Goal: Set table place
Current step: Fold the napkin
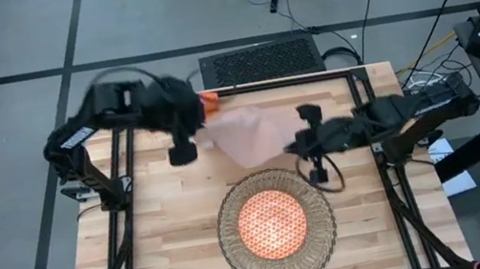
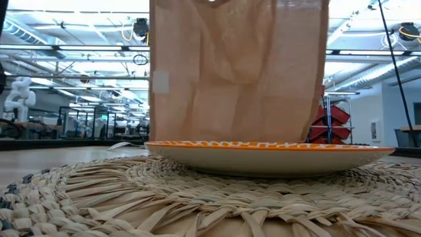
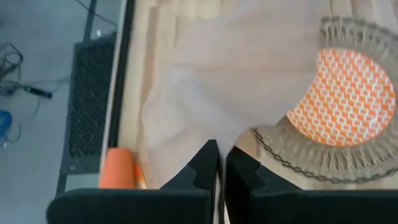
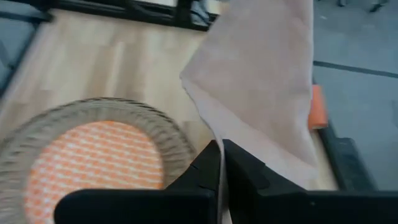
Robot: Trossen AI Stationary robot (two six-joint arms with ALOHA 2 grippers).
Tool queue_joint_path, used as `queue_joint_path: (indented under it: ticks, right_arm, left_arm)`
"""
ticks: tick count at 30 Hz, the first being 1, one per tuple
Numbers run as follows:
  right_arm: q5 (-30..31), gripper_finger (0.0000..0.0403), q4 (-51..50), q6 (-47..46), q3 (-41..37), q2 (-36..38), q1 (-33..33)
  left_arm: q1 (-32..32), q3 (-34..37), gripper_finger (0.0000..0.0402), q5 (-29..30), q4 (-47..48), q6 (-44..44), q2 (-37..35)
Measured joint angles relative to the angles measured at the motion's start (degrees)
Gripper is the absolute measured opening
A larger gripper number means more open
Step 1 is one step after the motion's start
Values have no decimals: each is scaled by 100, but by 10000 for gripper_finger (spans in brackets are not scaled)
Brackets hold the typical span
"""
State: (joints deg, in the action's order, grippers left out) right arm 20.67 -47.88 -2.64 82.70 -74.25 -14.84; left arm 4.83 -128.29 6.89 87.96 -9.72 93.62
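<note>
Both end effectors, left (image 1: 186, 149) & right (image 1: 313, 155), clamped on the beige cloth napkin (image 1: 245, 134), stretched between them above the worktop (image 1: 156, 244). Uneven pull could slip a corner, dropping it over the orange-patterned round plate (image 1: 271, 223) just below.

Overhead view straight down, low view level behind the plate (image 2: 263, 155), both wrist views sharing it.

Pale plank table (image 1: 162, 253), centre frame. Round wicker placemat (image 1: 231, 248) low centre, orange-patterned plate (image 1: 272, 224) on it. Beige napkin (image 1: 244, 132) stretched above, upper centre. Orange cup (image 1: 210, 101) at its upper left.
</note>
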Motion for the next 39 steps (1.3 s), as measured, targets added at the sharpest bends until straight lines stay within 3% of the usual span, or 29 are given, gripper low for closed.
queue_joint_path:
  ticks: [9,19,27,39]
  right_arm:
    - [42,0,598,-1050,-989,111,-1283]
    - [319,0,2392,-1665,-2200,95,-2342]
    - [323,0,3305,-1965,-2838,-3,-2618]
    - [295,0,4057,-2314,-2873,-684,-3065]
  left_arm:
    - [-1144,1711,0,527,-328,787,4]
    - [-2253,3108,0,921,-1096,1535,4]
    - [-2899,3318,0,1302,-1110,2228,4]
    - [-3827,3335,0,1765,-1148,3186,-1]
